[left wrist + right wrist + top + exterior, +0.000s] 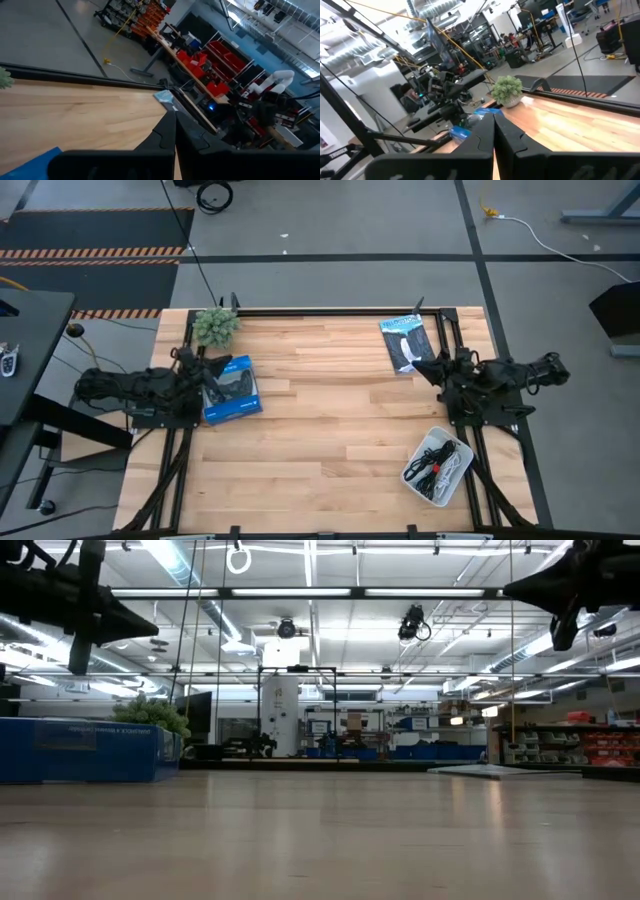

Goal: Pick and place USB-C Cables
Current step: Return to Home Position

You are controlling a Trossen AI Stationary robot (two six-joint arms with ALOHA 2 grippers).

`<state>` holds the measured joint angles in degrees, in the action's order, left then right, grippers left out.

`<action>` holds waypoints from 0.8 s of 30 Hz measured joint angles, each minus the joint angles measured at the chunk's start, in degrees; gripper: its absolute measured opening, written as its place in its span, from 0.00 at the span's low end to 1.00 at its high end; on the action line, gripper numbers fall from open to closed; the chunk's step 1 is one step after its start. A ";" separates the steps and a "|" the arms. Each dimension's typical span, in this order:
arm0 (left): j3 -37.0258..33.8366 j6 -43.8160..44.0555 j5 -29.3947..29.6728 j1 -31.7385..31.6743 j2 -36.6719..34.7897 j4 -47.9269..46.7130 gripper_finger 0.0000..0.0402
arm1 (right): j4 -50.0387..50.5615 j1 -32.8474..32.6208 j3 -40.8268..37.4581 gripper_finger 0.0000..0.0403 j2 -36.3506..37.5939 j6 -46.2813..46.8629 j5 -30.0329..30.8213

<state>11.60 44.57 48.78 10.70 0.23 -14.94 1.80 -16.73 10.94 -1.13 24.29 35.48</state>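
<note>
The USB-C cables (437, 463) lie in a tangle in a white tray (415, 476) at the table's near right. White, black and red strands show; I cannot tell the single cables apart. My left gripper (210, 372) is shut and empty. It hangs above the table at the left, over the blue box's left edge. Its closed fingers show in the left wrist view (175, 131). My right gripper (426, 368) is shut and empty. It hangs above the table at the right, beyond the tray on its far side. Its closed fingers show in the right wrist view (494, 131).
A blue box picturing a black controller (232, 388) lies at the left under my left gripper. A flat dark booklet with a white plume pictured on its cover lies at the far right. A small green plant (215, 326) stands at the far left corner. Bare wood lies between the arms.
</note>
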 joint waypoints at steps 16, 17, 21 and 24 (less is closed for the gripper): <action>-11.09 4.48 -7.93 0.07 1.64 20.84 0.01 | -15.24 7.79 -10.60 0.01 -5.27 7.64 -7.29; -11.09 4.66 -8.60 0.07 1.66 20.30 0.01 | -15.30 7.94 -10.60 0.01 -5.40 7.63 -7.27; -11.09 5.80 -9.40 0.09 1.66 19.83 0.01 | -15.24 8.54 -10.60 0.02 -5.79 7.61 -6.67; -11.09 3.66 -8.40 0.08 1.66 19.52 0.03 | -15.32 8.70 -10.60 0.03 -5.79 7.54 -6.22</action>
<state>0.51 48.22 40.38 10.78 1.89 4.58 -13.52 -8.03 0.34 -6.92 31.83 29.26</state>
